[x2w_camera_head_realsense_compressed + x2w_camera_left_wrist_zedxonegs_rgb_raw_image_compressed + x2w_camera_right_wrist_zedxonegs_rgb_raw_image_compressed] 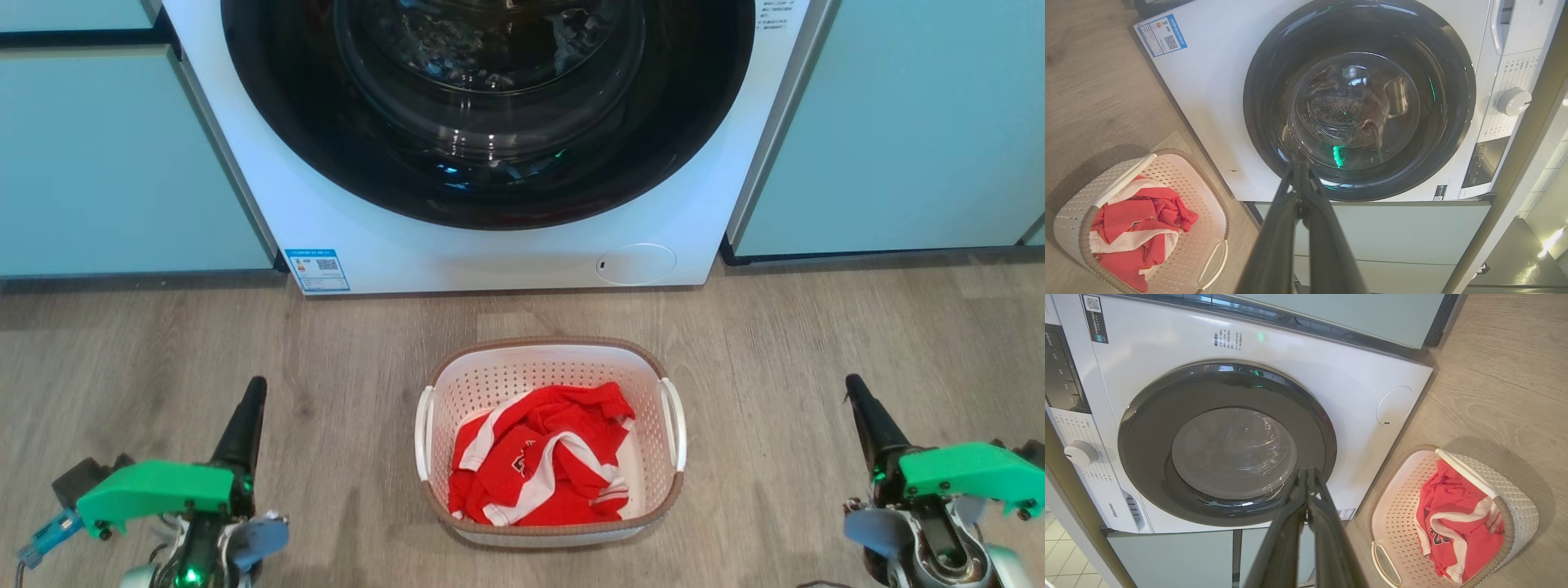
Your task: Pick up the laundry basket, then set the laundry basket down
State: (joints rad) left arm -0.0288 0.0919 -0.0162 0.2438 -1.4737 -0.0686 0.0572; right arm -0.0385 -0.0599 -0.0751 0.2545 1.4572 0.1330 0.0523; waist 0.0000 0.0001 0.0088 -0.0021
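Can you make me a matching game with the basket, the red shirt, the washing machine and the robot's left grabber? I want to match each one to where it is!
Things:
1. White plastic laundry basket with perforated walls and a brown rim
2. Crumpled red and white shirt
3. White washing machine with a round dark door
4. Left gripper with long dark fingers

Places:
A. Lying inside the basket
B. Lower left of the head view, shut, touching nothing
C. On the grey wood floor, in front of the washer
D. Between pale green cupboards

Pairs: 1-C, 2-A, 3-D, 4-B
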